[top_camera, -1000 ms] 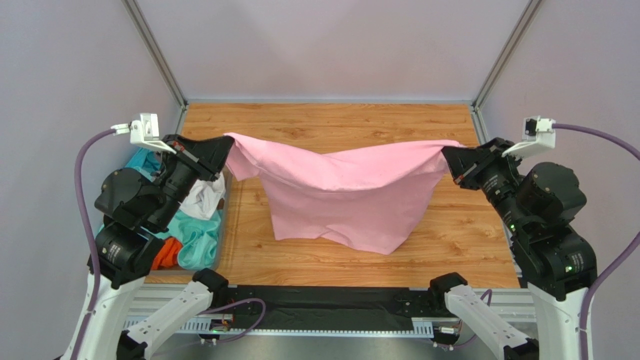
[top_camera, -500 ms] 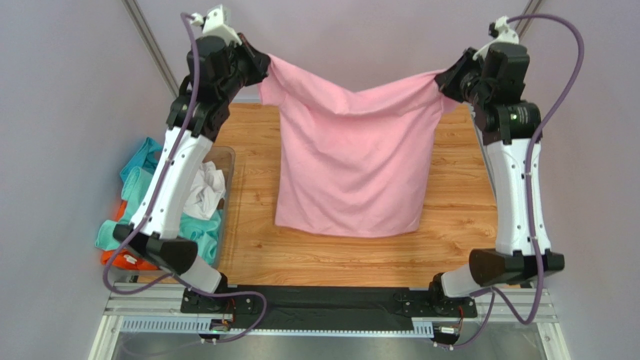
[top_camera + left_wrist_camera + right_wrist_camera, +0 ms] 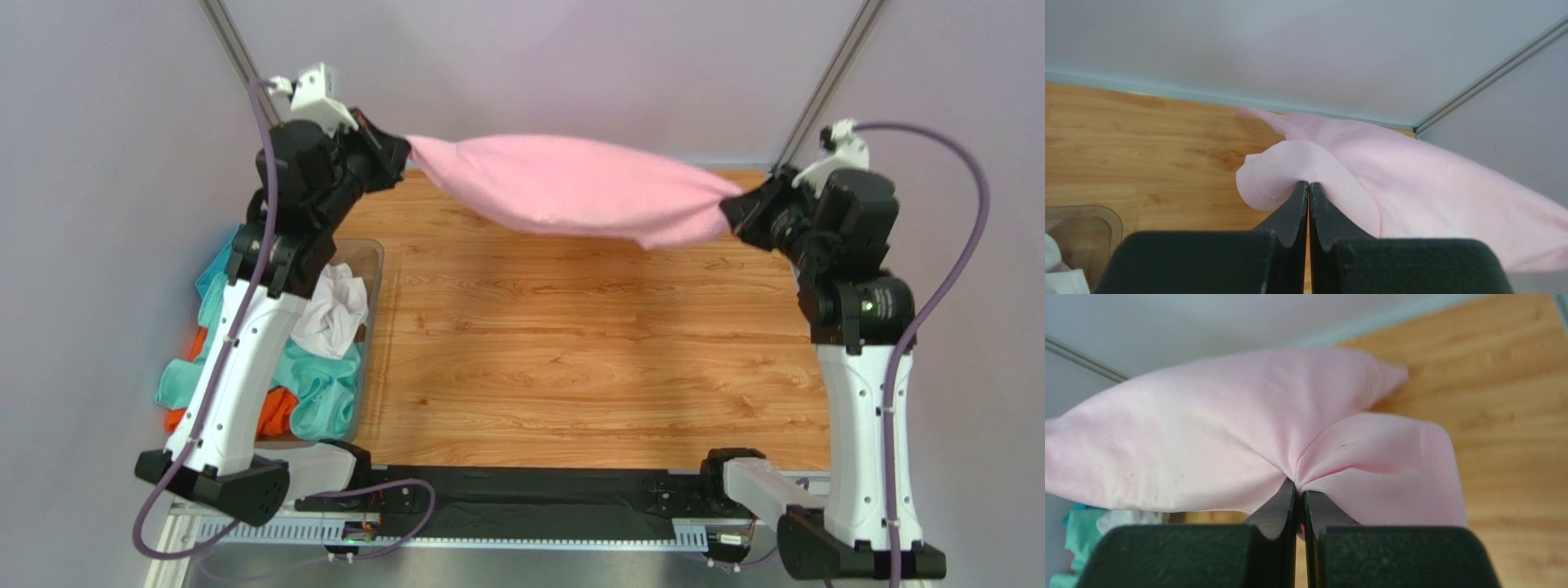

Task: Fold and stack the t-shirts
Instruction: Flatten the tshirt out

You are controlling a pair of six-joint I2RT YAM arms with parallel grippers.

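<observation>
The pink t-shirt (image 3: 570, 190) is stretched in the air between my two grippers, high over the far edge of the table, bunched into a narrow band. My left gripper (image 3: 401, 151) is shut on its left end; the left wrist view shows pink cloth (image 3: 1303, 165) pinched at the fingertips (image 3: 1309, 184). My right gripper (image 3: 732, 211) is shut on its right end, with the cloth (image 3: 1247, 429) gathered at the fingertips (image 3: 1298, 487). The teal (image 3: 319, 392), white (image 3: 331, 312) and orange (image 3: 272, 414) shirts lie in a heap at the left.
A clear plastic bin (image 3: 368, 263) at the table's left edge holds the heap of shirts. The wooden tabletop (image 3: 577, 355) lies below the lifted shirt. Grey walls and metal corner posts (image 3: 233, 49) enclose the cell. A black rail (image 3: 528, 496) runs along the near edge.
The shirt hung down as a sheet touching the table; now both arms have swung it up and away, and it is off the table as a bunched horizontal band. Both grips held.
</observation>
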